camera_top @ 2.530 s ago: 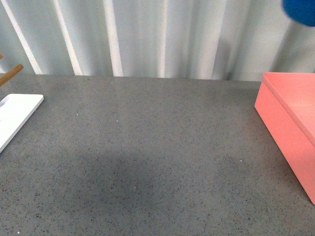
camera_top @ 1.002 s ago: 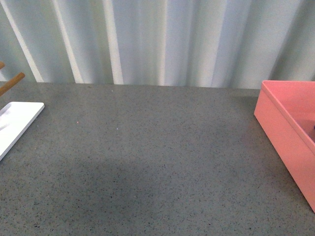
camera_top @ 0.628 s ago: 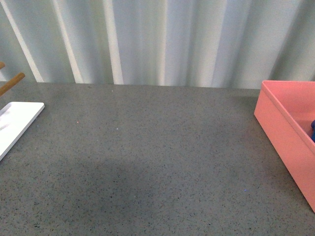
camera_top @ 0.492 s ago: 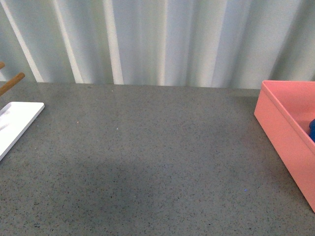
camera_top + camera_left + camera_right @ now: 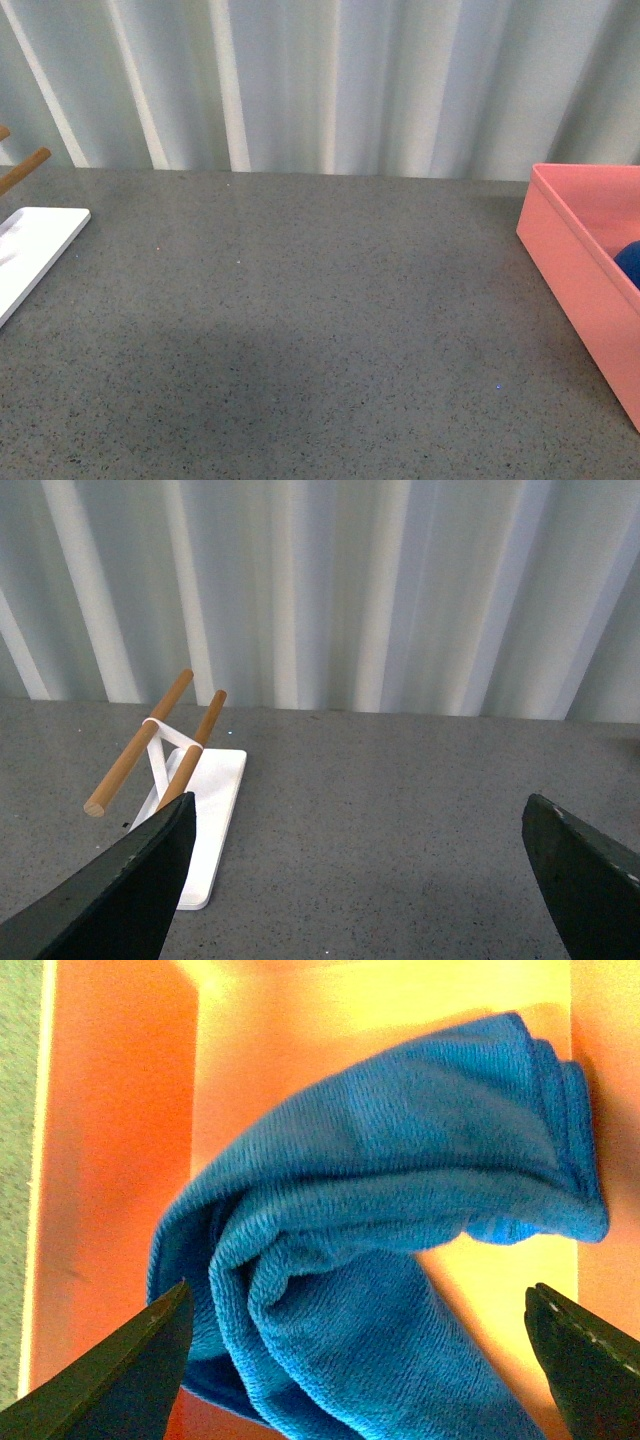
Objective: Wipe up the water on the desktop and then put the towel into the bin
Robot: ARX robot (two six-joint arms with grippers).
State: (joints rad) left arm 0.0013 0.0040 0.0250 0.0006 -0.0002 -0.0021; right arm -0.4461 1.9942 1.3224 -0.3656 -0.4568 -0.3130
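My right tool [image 5: 360, 1360] hangs over the bin [image 5: 120, 1110], its fingers spread wide with nothing between them; the towel [image 5: 380, 1220] lies crumpled inside the bin, clear of both fingers. My left tool [image 5: 360, 880] is likewise wide and empty above the surface [image 5: 300, 300], near the white rack [image 5: 205, 810]. No water shows on the surface. Judged complete: wiping done, towel binned; only withdrawal remains.

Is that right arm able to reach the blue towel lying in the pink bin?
Probably yes. The right gripper hangs directly over the open bin with its fingers spread wide, and the towel lies crumpled inside with nothing covering it.
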